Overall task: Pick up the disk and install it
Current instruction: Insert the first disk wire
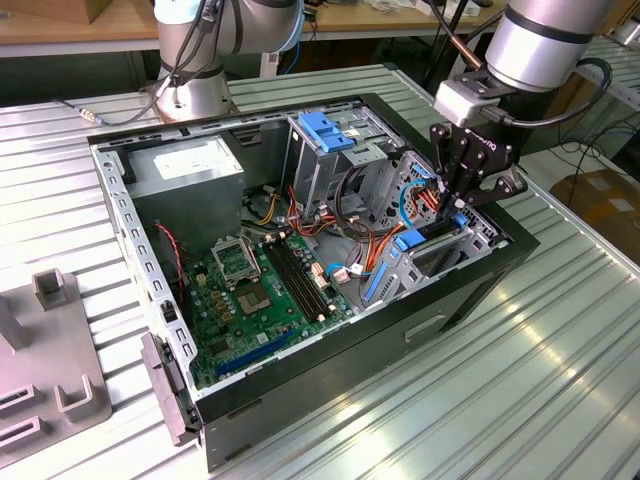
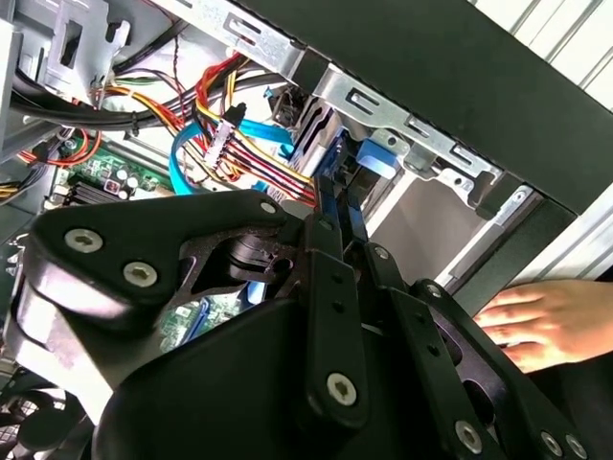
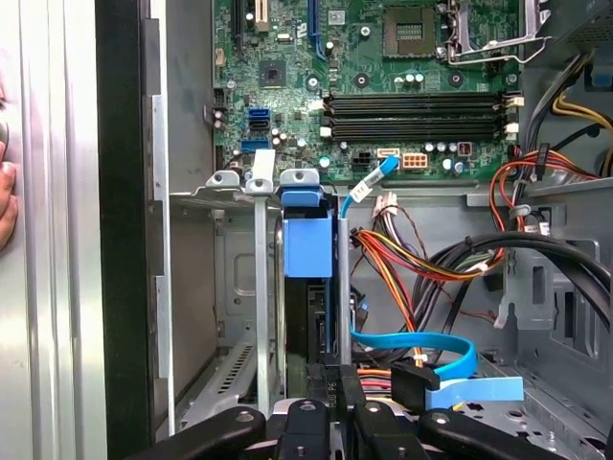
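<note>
An open black PC case (image 1: 300, 400) lies on its side on a ribbed metal table (image 1: 540, 380), w/ the arm's gripper (image 1: 462, 196) reaching down into the drive bay at the exterior view's right end of the case. The disk (image 3: 308, 249) stands on edge in a slot of the silver bay (image 3: 239, 287), its bright blue carrier end facing up; in the first wrist view it sits just beside the bay's thin vertical metal rails. Judging from this, the pickup is done and the install looks well along: the disk seems mostly seated in its slot, though whether it is fully home can't be told. The black linkage fingers (image 2: 330, 287) are drawn narrow, close together around the disk's blue edge, apparently gripping or pressing it. Materials: matte black gripper links w/ silver screw heads; stamped, shiny sheet-metal bay; glossy blue plastic carrier. Near the bay run bundles of red, yellow and orange wires (image 3: 412, 259) and a flat light-blue data cable (image 3: 421, 345). A green motherboard (image 1: 260, 290) w/ dark memory slots covers the case floor. A person's hand (image 2: 536, 321) rests on the table beside the case.
</note>
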`<state>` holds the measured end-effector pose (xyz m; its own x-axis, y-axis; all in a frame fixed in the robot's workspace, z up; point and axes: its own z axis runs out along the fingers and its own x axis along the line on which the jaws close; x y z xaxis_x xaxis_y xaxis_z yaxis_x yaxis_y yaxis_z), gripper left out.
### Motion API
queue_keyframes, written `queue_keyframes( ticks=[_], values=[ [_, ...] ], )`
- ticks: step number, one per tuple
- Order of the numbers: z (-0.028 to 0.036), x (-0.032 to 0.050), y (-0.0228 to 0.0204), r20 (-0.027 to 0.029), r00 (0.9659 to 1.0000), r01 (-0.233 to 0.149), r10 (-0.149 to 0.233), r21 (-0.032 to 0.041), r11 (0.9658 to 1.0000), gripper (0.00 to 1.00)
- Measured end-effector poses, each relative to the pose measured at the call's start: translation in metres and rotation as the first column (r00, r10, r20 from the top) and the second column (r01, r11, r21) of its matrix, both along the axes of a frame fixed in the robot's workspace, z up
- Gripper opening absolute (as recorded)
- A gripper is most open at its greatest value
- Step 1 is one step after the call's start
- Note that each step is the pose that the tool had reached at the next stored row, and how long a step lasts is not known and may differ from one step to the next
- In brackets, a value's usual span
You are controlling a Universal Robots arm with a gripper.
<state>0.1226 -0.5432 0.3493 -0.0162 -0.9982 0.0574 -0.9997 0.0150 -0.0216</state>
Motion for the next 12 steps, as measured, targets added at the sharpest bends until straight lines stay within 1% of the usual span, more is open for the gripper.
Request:
queue_keyframes(
  ticks=[4, 12],
  values=[
    [-0.0012, 0.0, -0.0015, 0.0, 1.0, 0.0, 0.0, 0.0, 1.0, 0.16],
    [-0.0043, 0.0, -0.0015, 0.0, 1.0, 0.0, 0.0, -0.0003, 1.0, 0.16]
  ],
)
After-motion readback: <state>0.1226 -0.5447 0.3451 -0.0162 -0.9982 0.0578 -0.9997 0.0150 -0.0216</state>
